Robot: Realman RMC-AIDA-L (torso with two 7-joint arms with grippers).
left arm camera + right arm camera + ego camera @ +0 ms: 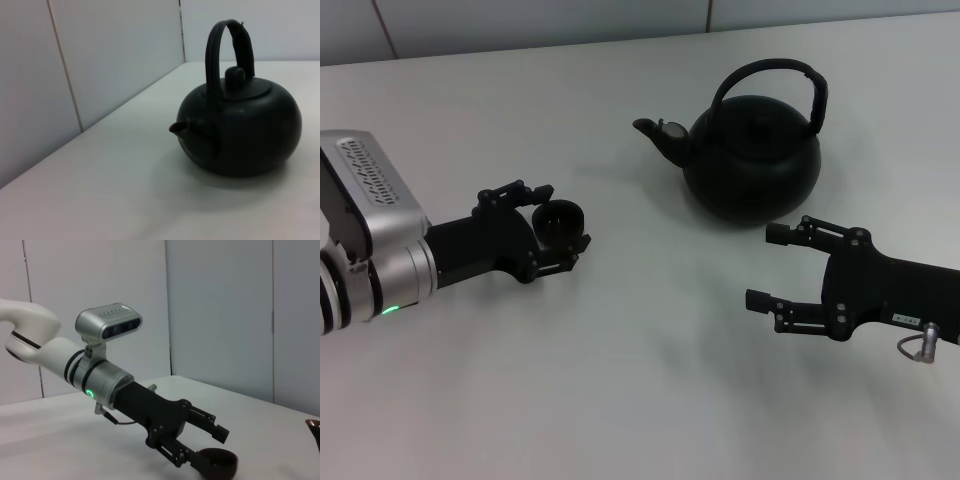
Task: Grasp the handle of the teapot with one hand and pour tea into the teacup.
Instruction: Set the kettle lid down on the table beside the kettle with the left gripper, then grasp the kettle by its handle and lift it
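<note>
2 end effectors are seen over a plain white desk (640,400). A large, round, matte black teapot (752,160) is stood upright on the far part of the desk, with its short curved spout (655,133) turned toward the robot's left and its knobbed lid (235,80) seated in place. A thick black arched handle (770,72) is raised over the teapot's top and is touched by nothing. A tiny, round, dark brown-black handleless teacup (558,222) is found on the robot's left, well apart from the teapot, and is grasped at its sides by the left end effector (560,225), whose fingers are clenched about it; in the right wrist view the teacup (216,464) is shown low, at or just above the desk, though contact cannot be told. The right end effector (768,268) is held released, its 2 black fingers spread wide and gripping nothing, just in front of the teapot's body on the near side and not touching it. Pale panelled walls (100,60) are seen behind the desk.
</note>
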